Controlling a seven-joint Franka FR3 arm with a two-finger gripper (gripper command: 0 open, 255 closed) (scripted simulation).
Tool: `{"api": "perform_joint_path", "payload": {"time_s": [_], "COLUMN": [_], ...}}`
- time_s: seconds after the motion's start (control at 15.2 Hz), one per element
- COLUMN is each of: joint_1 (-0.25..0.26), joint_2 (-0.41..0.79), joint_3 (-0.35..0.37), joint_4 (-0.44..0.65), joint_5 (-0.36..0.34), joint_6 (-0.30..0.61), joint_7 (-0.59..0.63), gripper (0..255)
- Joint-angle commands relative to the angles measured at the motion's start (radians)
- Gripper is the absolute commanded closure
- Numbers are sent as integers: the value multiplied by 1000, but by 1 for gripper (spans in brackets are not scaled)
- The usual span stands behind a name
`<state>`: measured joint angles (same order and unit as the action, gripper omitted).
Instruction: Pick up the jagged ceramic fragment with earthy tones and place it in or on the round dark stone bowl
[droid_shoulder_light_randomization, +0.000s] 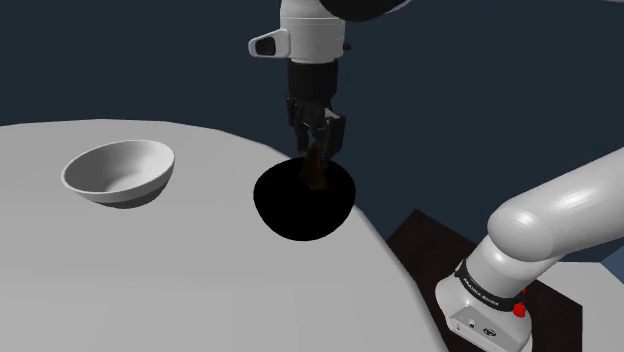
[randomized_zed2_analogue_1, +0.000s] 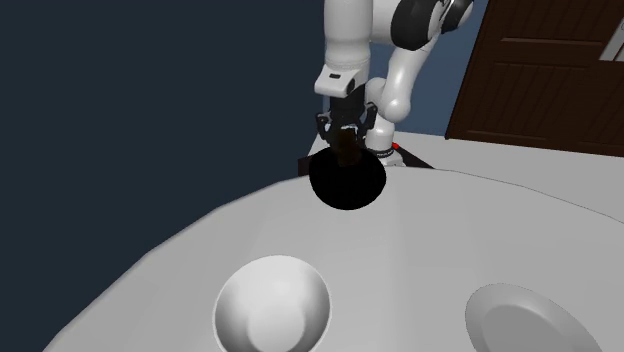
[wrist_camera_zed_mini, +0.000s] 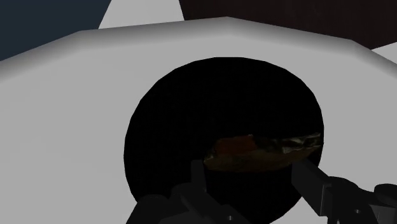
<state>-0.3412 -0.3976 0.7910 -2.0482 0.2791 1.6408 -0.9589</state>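
Fragment (wrist_camera_zed_mini: 254, 153), jagged, brown with mottled green-grey patches: where is it? — EDITOR

Clenched in the jaws, gripped from both sides, directly over the round black bowl (droid_shoulder_light_randomization: 275, 205). In the shoulder view the fragment (droid_shoulder_light_randomization: 316, 170) hangs below the black jaws, its lower end overlapping the bowl's dark outline. — PHOTOGRAPHER

Touching the bowl? — EDITOR

Cannot tell. The bowl is drawn flat black (no inner wall or floor can be made out), so any contact is hidden. In the wrist view the piece lies crosswise between the jaws, with the bowl's round mouth behind it. — PHOTOGRAPHER

And the bowl's place? — EDITOR

On the pale grey desk (droid_shoulder_light_randomization: 150, 290), close to the edge nearest the robot. The white arm (droid_shoulder_light_randomization: 560, 220) rises from the shoulder view's lower right, and its wrist points straight down over the bowl. — PHOTOGRAPHER

Anything else on the desk? — EDITOR

A light grey bowl (droid_shoulder_light_randomization: 118, 172) stands well apart, toward the shoulder view's left. A grey plate (randomized_zed2_analogue_1: 525, 320) lies at the second exterior view's lower right. A dark brown panelled door (randomized_zed2_analogue_1: 545, 70) stands behind the desk at that view's upper right, beside a dark blue wall (randomized_zed2_analogue_1: 150, 90). — PHOTOGRAPHER
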Motion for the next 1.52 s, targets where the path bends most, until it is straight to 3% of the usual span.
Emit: {"api": "perform_joint_path", "payload": {"time_s": [0.0, 0.33, 0.86, 0.92, 1.25, 1.45], "joint_1": [0, 2, 2, 2, 2, -8], "joint_2": [3, 9, 9, 9, 9, 20], "joint_3": [6, 23, 23, 23, 23, 9], "joint_4": [-25, -89, -89, -89, -89, 17], "joint_5": [1, 7, 7, 7, 7, -10], "joint_6": [29, 98, 98, 98, 98, 1], "joint_7": [-1, -2, -2, -2, -2, 7], "gripper": [255, 255, 255, 0, 0, 0]}}
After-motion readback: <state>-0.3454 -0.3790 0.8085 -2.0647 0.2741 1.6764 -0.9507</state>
